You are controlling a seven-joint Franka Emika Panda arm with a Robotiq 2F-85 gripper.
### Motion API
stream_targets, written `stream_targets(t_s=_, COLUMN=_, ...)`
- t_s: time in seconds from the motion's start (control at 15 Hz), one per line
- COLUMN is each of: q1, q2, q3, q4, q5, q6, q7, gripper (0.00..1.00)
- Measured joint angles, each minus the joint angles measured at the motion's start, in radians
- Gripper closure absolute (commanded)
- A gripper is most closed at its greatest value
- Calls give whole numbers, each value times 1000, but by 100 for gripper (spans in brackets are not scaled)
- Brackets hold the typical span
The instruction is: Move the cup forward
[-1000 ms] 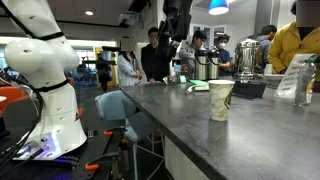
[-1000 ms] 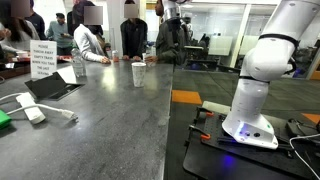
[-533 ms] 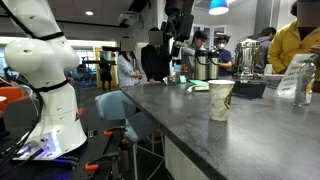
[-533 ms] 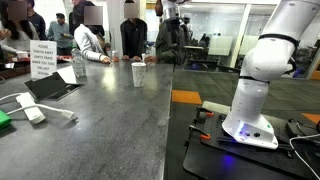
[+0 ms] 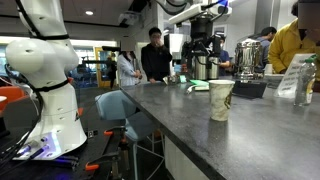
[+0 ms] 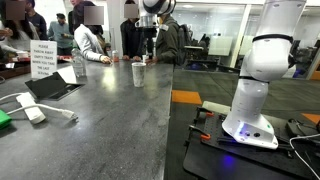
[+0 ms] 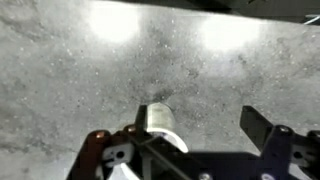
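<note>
Cup (image 5: 220,100) stands on the bench (image 5: 200,145), near the long edge facing my base (image 6: 248,100). My gripper (image 5: 203,50) hangs above it, not touching. In the wrist view the cup is below, between my fingers (image 7: 262,132), nearer one of them. Bottle (image 6: 79,68) and sign (image 6: 42,60) stand further in, toward the opposite edge. Urns (image 5: 246,58) are behind the cup at the far end.
</note>
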Motion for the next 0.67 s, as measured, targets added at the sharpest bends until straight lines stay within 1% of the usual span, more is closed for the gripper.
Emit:
stream_targets(t_s=0.13, q1=4, q2=74, q3=30, q4=55, q5=0, q6=26, q7=0, gripper=0)
stream_targets(t_s=0.27, q1=4, q2=141, q3=49, q4=114, q5=-1, q6=27, q7=0, gripper=0)
stream_targets(t_s=0.47, q1=2, q2=216, q3=56, q4=188, q5=-1, q6=27, q7=0, gripper=0)
stream_targets(t_s=0.67, q1=-2, q2=267, q3=64, q4=234, q5=-1, q6=21, q7=0, gripper=0)
